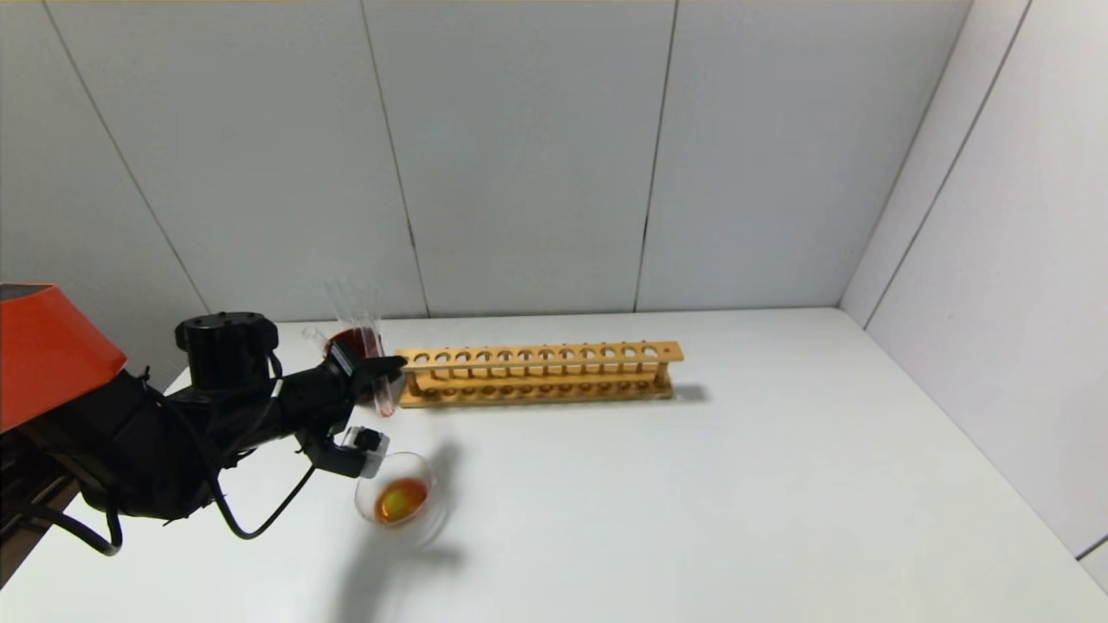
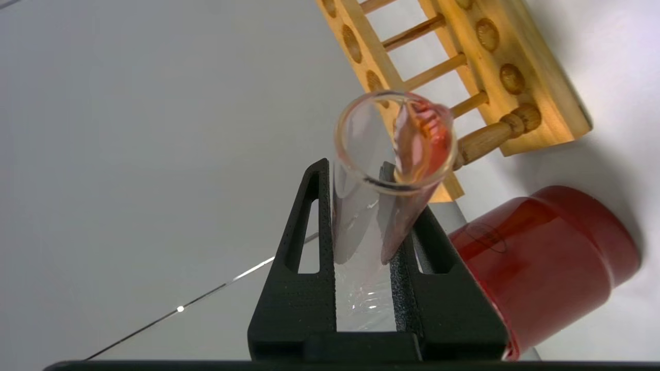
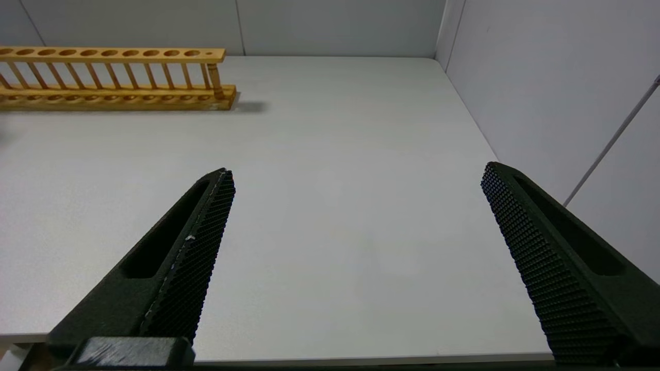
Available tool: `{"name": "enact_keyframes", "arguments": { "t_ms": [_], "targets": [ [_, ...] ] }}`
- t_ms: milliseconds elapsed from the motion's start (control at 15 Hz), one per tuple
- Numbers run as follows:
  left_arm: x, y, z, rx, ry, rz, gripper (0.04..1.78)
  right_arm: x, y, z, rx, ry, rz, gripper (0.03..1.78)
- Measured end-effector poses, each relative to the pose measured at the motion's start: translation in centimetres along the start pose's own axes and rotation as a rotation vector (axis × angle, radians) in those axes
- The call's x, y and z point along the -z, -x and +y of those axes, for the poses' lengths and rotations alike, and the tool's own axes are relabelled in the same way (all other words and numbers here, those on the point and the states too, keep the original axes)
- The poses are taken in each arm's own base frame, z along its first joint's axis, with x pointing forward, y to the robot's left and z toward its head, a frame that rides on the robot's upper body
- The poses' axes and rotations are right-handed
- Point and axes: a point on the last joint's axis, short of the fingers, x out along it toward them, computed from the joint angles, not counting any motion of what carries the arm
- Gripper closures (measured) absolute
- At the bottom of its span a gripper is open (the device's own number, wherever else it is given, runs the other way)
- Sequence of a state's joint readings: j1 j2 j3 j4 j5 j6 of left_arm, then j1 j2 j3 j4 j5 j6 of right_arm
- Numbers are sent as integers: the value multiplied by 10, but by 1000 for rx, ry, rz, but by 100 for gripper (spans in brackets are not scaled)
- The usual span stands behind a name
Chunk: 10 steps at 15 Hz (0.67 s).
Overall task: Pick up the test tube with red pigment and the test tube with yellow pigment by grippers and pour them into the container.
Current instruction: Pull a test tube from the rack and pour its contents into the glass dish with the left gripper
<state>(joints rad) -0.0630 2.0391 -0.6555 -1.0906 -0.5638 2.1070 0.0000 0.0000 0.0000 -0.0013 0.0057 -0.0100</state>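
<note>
My left gripper [image 1: 389,368] is shut on the test tube with red pigment [image 1: 382,391], just left of the wooden rack's end. In the left wrist view the tube [image 2: 394,144] stands between the black fingers [image 2: 304,242], its open mouth facing the camera and red-orange film streaking its inner wall. The container [image 1: 400,500], a shallow clear glass dish, sits on the table in front of that gripper and holds orange-yellow liquid. I cannot make out the test tube with yellow pigment. My right gripper [image 3: 358,172] hangs open over bare table, with nothing between its fingers.
A long wooden test tube rack [image 1: 541,374] stands empty across the back middle of the table. A dark red cup [image 1: 353,340] holding clear tubes stands behind my left gripper. White walls close the back and right sides.
</note>
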Motion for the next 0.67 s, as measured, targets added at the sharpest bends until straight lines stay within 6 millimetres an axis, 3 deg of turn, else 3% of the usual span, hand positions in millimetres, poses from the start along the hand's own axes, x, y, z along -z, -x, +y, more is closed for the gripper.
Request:
{"name": "enact_keyframes", "arguments": {
  "t_ms": [667],
  "targets": [
    [2,4,9,-27,-17,6,148,0,0,0,0,0,0,6]
  ]
}}
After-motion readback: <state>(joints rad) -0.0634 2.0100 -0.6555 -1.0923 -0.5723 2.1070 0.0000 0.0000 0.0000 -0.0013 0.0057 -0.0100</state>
